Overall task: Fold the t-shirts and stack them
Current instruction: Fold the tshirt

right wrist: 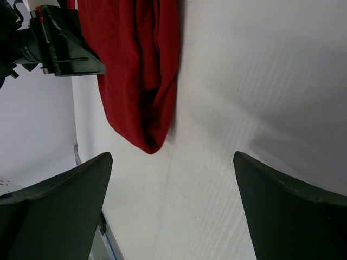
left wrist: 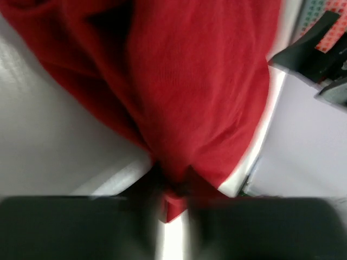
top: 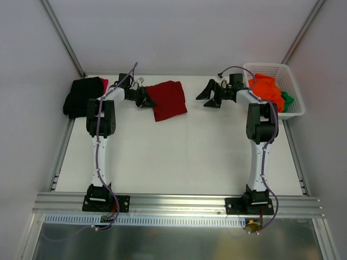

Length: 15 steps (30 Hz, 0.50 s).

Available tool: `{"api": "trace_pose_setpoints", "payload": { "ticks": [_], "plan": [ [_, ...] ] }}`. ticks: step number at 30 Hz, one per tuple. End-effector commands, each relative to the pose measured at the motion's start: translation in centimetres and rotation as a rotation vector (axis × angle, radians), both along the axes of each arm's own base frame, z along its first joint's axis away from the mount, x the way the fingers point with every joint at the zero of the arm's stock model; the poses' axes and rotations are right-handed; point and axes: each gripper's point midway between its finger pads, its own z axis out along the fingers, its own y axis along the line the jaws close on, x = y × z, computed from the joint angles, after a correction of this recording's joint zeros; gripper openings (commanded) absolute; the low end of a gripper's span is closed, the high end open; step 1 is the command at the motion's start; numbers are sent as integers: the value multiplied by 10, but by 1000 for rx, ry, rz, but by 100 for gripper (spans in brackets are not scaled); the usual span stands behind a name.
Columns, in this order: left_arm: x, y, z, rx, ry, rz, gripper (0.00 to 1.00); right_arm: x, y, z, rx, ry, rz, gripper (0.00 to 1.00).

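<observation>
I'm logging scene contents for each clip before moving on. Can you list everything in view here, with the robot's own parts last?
dark red t-shirt: one, dark red, on the table at far middle.
black t-shirt: one heap, black, far left corner.
bright red cloth: one scrap, red, at the black heap's right edge.
basket: one, white lattice, far right corner.
orange t-shirt: one, orange, in the basket.
green cloth: one, green, in the basket beside the orange.
table: one, white.
left gripper: one, black, shut on the dark red t-shirt's left edge.
right gripper: one, black, open and empty, right of that shirt.
</observation>
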Motion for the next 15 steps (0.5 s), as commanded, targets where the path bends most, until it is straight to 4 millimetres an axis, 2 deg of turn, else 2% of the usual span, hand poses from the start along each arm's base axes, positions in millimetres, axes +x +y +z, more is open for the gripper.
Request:
{"api": "trace_pose_setpoints", "payload": {
  "ticks": [1,4,8,9,12,15],
  "plan": [
    [-12,-1,-20,26,65,-19,0,6,6,39,27,-87,15,99],
    [-14,-2,-19,24,58,-31,0,6,9,38,27,-89,26,99],
    [-17,-2,-13,26,39,-48,0,12,19,25,19,-48,60,99],
    [-18,-1,-12,31,29,-58,0,22,24,18,28,-43,65,99],
    [-20,0,-6,41,13,-75,0,28,42,12,64,13,96,99],
    [-21,2,-3,49,8,-79,0,19,64,9,59,25,148,99]
  ]
}}
